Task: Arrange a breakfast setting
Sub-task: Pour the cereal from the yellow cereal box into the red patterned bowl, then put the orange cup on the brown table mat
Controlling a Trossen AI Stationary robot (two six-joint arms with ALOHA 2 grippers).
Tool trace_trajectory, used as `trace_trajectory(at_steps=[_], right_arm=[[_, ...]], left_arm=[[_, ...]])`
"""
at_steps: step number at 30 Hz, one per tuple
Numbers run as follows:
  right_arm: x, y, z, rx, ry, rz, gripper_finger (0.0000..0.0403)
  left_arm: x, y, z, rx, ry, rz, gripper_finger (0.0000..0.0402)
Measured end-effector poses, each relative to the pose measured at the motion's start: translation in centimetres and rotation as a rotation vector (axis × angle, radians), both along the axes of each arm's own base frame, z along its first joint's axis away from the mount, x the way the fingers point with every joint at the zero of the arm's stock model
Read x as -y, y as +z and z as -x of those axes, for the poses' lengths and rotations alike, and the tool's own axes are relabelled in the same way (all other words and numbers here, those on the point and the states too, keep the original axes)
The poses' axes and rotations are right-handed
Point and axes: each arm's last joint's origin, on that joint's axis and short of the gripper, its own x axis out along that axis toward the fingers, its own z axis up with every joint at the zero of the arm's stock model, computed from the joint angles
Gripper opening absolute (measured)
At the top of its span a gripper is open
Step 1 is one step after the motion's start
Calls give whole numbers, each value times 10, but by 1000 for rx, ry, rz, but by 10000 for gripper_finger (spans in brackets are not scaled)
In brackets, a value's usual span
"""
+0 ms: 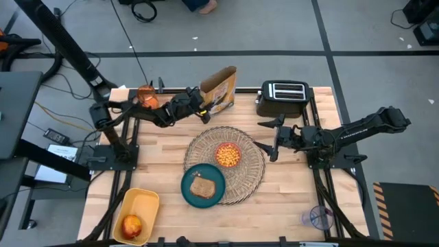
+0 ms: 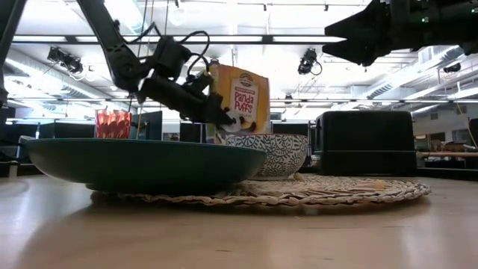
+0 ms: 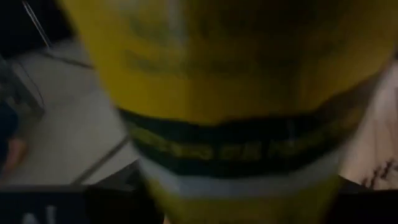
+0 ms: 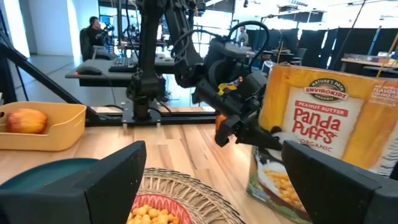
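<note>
My left gripper (image 1: 203,110) is letting go of the cereal box (image 1: 219,90) behind the placemat (image 1: 250,171), near the filled bowl (image 1: 228,156); my right gripper (image 1: 273,139) hangs wide open. A slipping box could spill cereal onto the toast (image 1: 203,186)

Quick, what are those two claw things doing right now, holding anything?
Left gripper: letting go of the cereal box, at the table's far edge.
Right gripper: fingers open, empty, above the placemat's right edge.
</note>
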Motion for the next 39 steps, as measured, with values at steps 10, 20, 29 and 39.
trace_trajectory(at_steps=[10,20,29,39], right_arm=[[-6,0,1,9,29,-34,383],[-12,1,2,27,32,-80,383],[-24,3,5,57,88,-126,378],[-54,2,-1,-1,154,-155,361]], left_arm=[[15,30,21,-87,8,111,279],[45,51,51,-233,52,263,279],[80,81,83,-225,144,288,279],[71,113,126,-280,424,355,273]])
